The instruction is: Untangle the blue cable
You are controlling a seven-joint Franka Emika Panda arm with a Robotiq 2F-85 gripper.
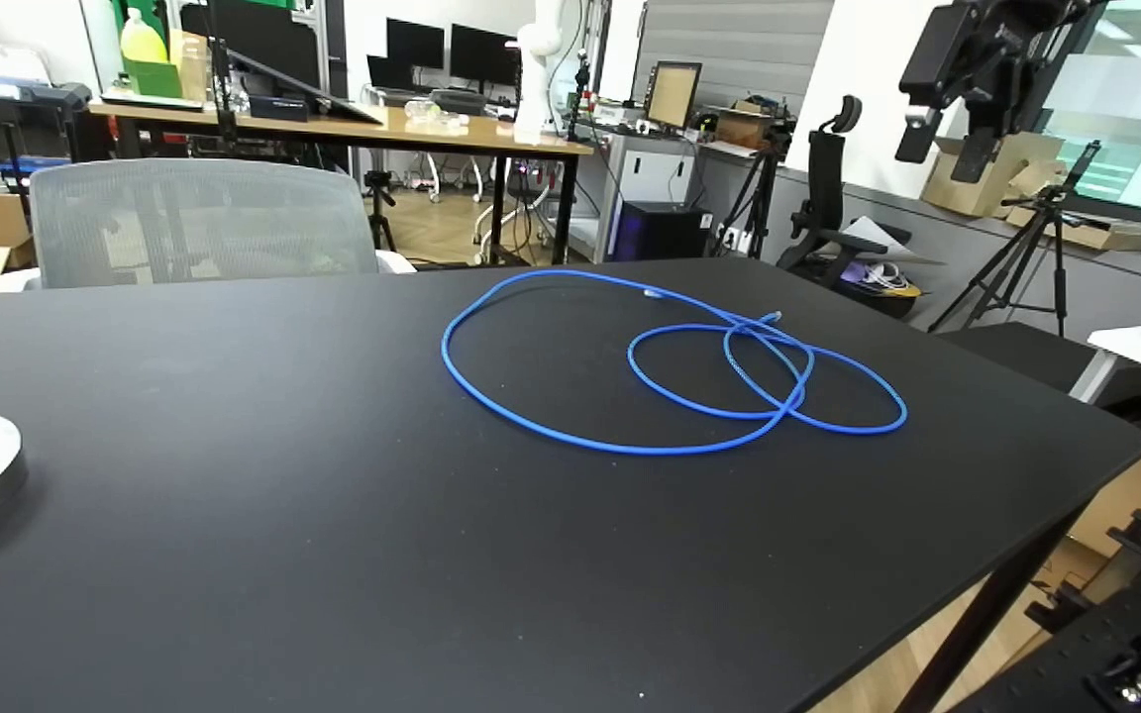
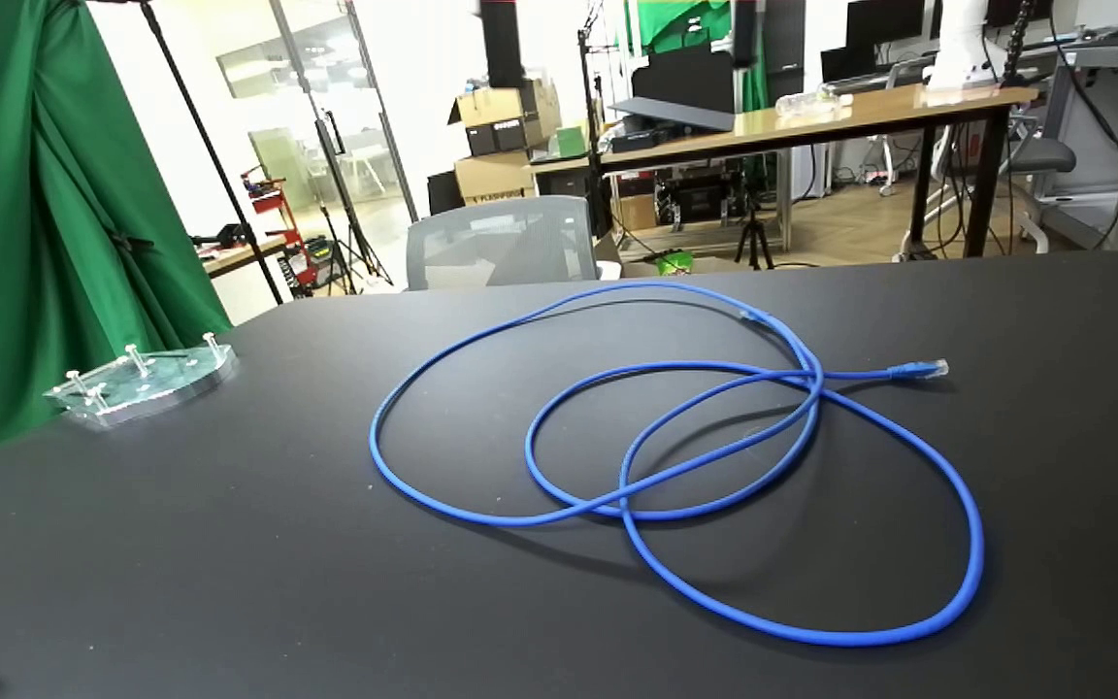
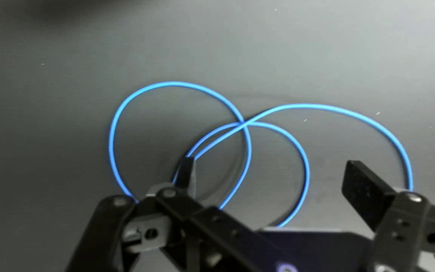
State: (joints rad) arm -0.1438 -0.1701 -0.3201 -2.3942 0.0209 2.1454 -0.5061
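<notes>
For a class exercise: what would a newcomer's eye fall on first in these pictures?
The bright blue cable would probably stand out first, its loops overlapping on the black table. Next comes the open pincer, hanging at the upper right of an exterior view. In an exterior view, a green curtain hangs at the upper left.

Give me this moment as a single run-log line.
task: untangle cable | gripper: open, raised clear of it | cable: on table, looped, crossing itself | status: not untangled
</notes>
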